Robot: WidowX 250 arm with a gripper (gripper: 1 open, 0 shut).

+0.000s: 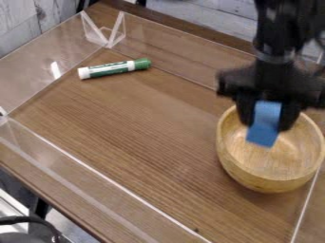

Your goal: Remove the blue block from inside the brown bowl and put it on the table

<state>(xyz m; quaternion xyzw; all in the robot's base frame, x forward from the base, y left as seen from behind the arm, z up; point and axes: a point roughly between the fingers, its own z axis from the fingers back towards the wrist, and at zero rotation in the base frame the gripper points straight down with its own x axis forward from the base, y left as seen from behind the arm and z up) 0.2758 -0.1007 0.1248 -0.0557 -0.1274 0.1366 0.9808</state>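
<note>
The gripper (267, 112) is seen blurred, clamped on the blue block (265, 125), which is held upright above the brown bowl (268, 159), clear of its floor. The bowl is set near the right edge of the table (140, 123). A green-and-white marker (113, 67) is laid well apart, at the far left.

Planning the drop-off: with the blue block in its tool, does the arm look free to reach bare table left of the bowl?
Probably yes. The tool holds the blue block above the brown bowl, and the table beside it is bare; the marker lies far off.
</note>
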